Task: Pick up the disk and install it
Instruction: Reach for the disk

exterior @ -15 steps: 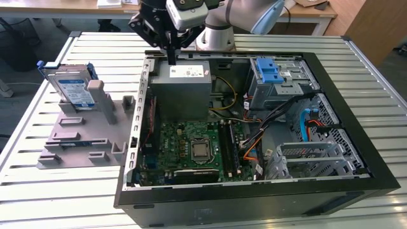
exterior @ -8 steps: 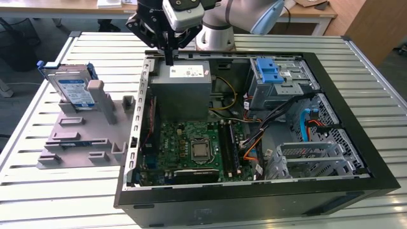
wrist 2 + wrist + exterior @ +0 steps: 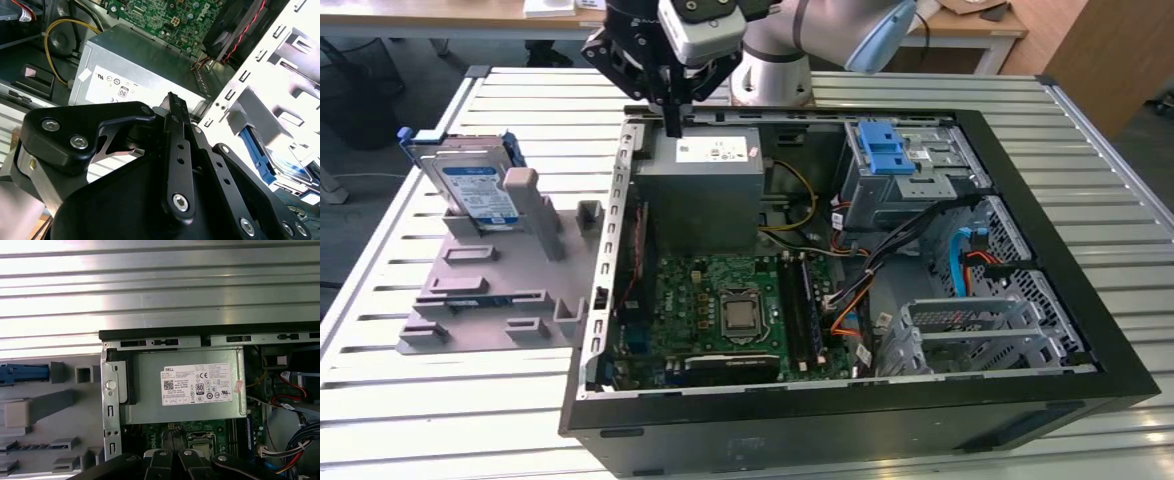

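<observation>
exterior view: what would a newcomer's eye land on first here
The open computer case lying on the slatted table, its green motherboard bared, dominates the middle. Over its grey power supply hangs the arm's black pincer, shut and empty. At the exterior view's left the disk stands on edge in a grey fixture.

Disk (image 3: 475,190) is seen as silver, with a white-and-blue label and blue bracket. Fixture (image 3: 494,290) plain grey. Power supply (image 3: 700,195) grey, white-stickered. Motherboard (image 3: 707,300) green. Case (image 3: 854,425) and gripper (image 3: 674,128) black. Table (image 3: 400,420) silver, ribbed.
</observation>
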Available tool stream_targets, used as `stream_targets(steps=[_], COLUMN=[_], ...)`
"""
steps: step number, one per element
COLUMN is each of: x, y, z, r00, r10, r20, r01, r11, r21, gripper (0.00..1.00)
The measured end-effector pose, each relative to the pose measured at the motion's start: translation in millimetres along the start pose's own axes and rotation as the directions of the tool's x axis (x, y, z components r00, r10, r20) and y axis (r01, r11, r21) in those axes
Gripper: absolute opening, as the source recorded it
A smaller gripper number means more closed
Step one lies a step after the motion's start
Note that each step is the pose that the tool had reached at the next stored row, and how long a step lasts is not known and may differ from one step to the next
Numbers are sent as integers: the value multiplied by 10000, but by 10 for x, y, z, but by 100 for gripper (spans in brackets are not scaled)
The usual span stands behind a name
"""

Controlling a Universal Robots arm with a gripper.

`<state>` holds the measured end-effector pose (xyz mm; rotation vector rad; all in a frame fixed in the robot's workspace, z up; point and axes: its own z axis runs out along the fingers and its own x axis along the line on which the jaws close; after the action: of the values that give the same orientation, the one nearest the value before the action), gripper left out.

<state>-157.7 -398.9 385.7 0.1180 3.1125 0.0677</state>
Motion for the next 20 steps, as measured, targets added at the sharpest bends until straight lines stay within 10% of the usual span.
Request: stream_targets(steps=[20], x=[41], y=[-3], z=[1], r00=[10000], r10=[0], r20=[0], r01=[0], r11=[10000], r21=[0], gripper=[11])
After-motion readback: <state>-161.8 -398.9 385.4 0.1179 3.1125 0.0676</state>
